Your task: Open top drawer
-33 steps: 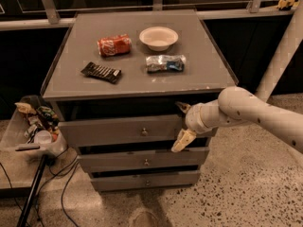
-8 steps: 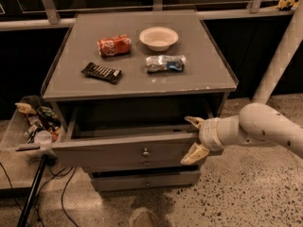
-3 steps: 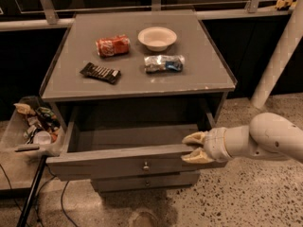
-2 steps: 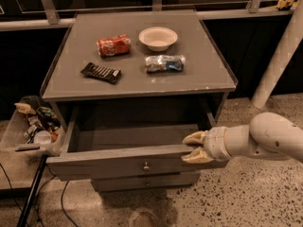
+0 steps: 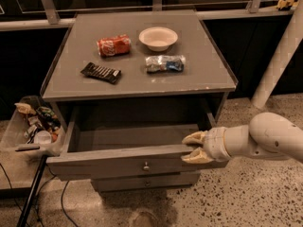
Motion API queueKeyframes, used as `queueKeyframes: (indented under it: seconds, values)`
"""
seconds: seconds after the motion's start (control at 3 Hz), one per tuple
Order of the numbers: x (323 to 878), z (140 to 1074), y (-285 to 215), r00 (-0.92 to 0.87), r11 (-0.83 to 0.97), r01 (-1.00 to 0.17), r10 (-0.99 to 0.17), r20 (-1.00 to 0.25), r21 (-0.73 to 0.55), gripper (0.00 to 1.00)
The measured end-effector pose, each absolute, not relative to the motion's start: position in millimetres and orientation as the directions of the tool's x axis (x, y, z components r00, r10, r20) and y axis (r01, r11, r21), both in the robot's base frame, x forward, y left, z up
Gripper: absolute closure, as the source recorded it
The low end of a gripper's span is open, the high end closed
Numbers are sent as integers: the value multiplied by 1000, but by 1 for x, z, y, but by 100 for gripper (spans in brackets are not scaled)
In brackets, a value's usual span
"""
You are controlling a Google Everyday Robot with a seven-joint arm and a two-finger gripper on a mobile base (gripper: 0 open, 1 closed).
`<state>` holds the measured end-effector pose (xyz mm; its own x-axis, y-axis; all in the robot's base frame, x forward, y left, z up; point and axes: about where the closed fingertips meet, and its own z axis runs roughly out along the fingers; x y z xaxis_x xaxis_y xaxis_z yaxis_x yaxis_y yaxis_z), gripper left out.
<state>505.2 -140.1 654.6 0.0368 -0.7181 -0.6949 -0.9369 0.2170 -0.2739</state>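
Observation:
The top drawer (image 5: 118,161) of the grey cabinet stands pulled far out, its plain grey interior bare. A small round metal knob (image 5: 146,166) sits at the centre of its front. My gripper (image 5: 191,146) comes in from the right on a white arm. Its two cream fingers straddle the top edge of the drawer front at its right end. One finger (image 5: 193,137) lies inside the drawer and the other sits against the front face. A lower drawer (image 5: 142,181) shows below, shut.
On the cabinet top (image 5: 208,65) lie a red can (image 5: 113,45), a white bowl (image 5: 158,37), a dark snack bar (image 5: 101,72) and a blue-and-clear packet (image 5: 164,63). A tray of clutter (image 5: 29,126) stands to the left on a stand. A white post (image 5: 279,56) rises at right.
The drawer went from shut to pulled far out, with my gripper moving toward the camera with its front edge. Over the last second nothing has visibly moved.

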Motion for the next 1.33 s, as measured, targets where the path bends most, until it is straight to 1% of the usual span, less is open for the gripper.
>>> queueKeyframes:
  seconds: [0.33, 0.67, 1.0, 1.33]
  values:
    - [505, 655, -140, 37, 217, -937, -718, -695, -274, 16]
    - [505, 655, -140, 37, 217, -937, -718, -695, -274, 0]
    - [505, 655, -140, 37, 217, -937, -718, -695, -274, 19]
    - [505, 655, -140, 37, 217, -937, -718, -695, -274, 42]
